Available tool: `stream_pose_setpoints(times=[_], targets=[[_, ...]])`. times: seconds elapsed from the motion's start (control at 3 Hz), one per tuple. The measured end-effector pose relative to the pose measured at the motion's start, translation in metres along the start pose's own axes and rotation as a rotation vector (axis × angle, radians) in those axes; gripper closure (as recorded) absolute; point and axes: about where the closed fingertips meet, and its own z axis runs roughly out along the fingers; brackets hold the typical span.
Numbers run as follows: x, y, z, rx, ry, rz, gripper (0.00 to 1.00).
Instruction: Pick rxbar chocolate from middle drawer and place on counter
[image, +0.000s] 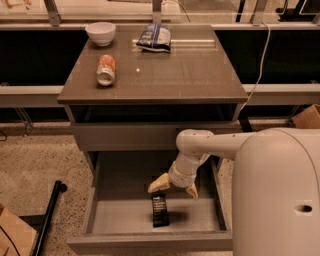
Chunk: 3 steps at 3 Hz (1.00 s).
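Observation:
The rxbar chocolate (160, 210) is a small black bar with a pale label at its far end. It lies flat on the grey floor of the open middle drawer (115, 215), near the front centre. My gripper (174, 188) hangs inside the drawer, just above and behind the bar, a little to its right. Its two pale fingers (159, 184) are spread apart and hold nothing. The counter (165, 75) is the glossy grey-brown top of the cabinet, above the drawer.
On the counter stand a white bowl (100, 33) at the back left, a can lying on its side (105, 70) and a blue-white chip bag (155, 37) at the back. A black pole (49, 220) lies on the floor left of the drawer. A cardboard box (306, 116) sits at right.

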Motion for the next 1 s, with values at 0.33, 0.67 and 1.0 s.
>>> stream_pose_setpoints(times=[0.33, 0.67, 1.0], targets=[[-0.0059, -0.0029, 0.0240, -0.007, -0.016, 0.056, 0.00], [-0.0072, -0.0022, 0.0244, -0.010, -0.021, 0.061, 0.00], [-0.0085, -0.0054, 0.0289, 0.016, -0.011, 0.086, 0.00]])
